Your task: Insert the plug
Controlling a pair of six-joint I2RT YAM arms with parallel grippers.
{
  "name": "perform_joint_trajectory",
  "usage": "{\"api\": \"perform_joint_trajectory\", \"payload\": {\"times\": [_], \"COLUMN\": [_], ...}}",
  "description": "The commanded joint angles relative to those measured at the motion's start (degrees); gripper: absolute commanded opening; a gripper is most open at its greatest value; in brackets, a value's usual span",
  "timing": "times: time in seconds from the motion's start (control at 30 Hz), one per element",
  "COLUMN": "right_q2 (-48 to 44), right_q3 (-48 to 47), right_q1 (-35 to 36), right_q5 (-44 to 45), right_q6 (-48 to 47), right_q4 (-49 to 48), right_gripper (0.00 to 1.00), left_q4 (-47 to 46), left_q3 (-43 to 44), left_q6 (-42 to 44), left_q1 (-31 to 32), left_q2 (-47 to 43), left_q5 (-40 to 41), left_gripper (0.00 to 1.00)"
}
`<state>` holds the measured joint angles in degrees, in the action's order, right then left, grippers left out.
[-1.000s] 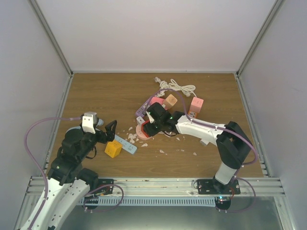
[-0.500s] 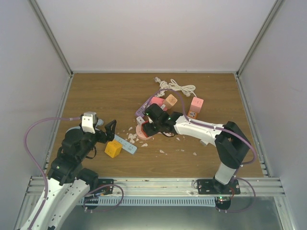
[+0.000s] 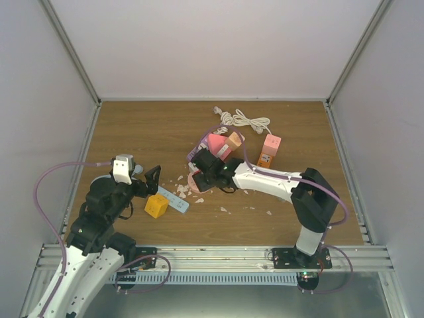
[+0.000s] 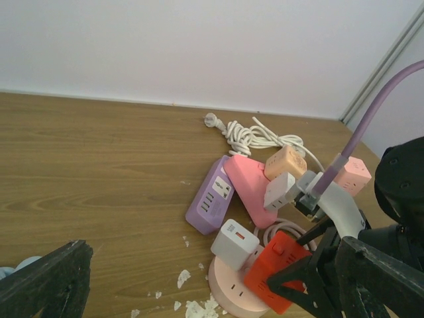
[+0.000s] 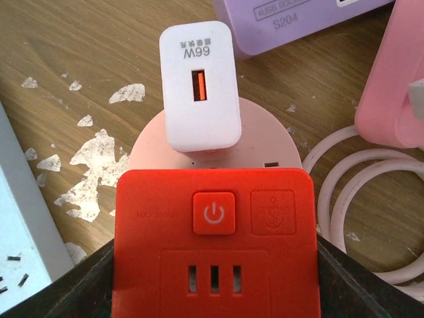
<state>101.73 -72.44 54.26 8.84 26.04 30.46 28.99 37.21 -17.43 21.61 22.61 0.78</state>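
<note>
Clamping a red socket cube (image 5: 213, 213) in the right gripper (image 5: 215, 258), dark fingers (image 5: 73, 298) pressing against both of its sides. Showing a power button and a row of three slots on the cube's upper face. Holding it low over the near edge of a round pink socket base (image 5: 149, 156); not telling from these views whether touching or just above. Not seeing any prongs on the cube.

Noting a white charger (image 5: 201, 86) standing on the far part of that same base, just beyond the cube, orange port facing the camera. Not telling whether fully seated.

Spotting a purple power strip (image 4: 211, 199) beyond the charger, with a long pink strip (image 4: 248, 185) lying against its right side. Logging a pale cord (image 5: 331, 199) looping on the table right of the base. Logging a peach cube (image 3: 236, 140) and a pink cube (image 3: 270, 144) farther back, and a coiled white cable (image 3: 245, 120) near the back wall.

Logging pale chips (image 5: 99, 156) scattered over the wooden table (image 3: 132, 132) left of the base. Marking a light-blue strip (image 3: 173, 199) just beside a yellow cube (image 3: 156, 206).

Finding the left gripper (image 3: 154, 175) spread wide and grasping nothing, hanging high over the table near the yellow cube, well apart from the red one.
</note>
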Motion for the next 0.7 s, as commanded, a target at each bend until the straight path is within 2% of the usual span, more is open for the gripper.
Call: {"api": "perform_joint_trajectory", "payload": {"times": [0.0, 0.2, 0.47, 0.67], "right_q2": [5.12, 3.04, 4.3, 6.46], "right_q3": [3.42, 7.44, 6.22, 6.3], "right_q1": [0.93, 0.55, -2.67, -3.19], "right_q5": [7.05, 4.02, -4.51, -4.98], "right_q6": [2.62, 1.95, -4.59, -5.56], "right_q4": [6.7, 2.84, 2.11, 2.21], "right_gripper": [0.27, 0.33, 0.34, 0.34], "left_q4": [-1.55, -1.56, -1.45, -1.55], "left_q3": [-0.64, -0.65, -0.64, -0.62], "left_q6": [-0.32, -0.32, -0.31, -0.37], "left_q1": [-0.07, -0.07, -0.07, -0.06], "left_q2": [0.27, 0.3, 0.17, -0.28], "left_q5": [1.1, 1.13, 1.15, 1.11], "left_gripper": [0.99, 0.99, 0.99, 0.99]}}
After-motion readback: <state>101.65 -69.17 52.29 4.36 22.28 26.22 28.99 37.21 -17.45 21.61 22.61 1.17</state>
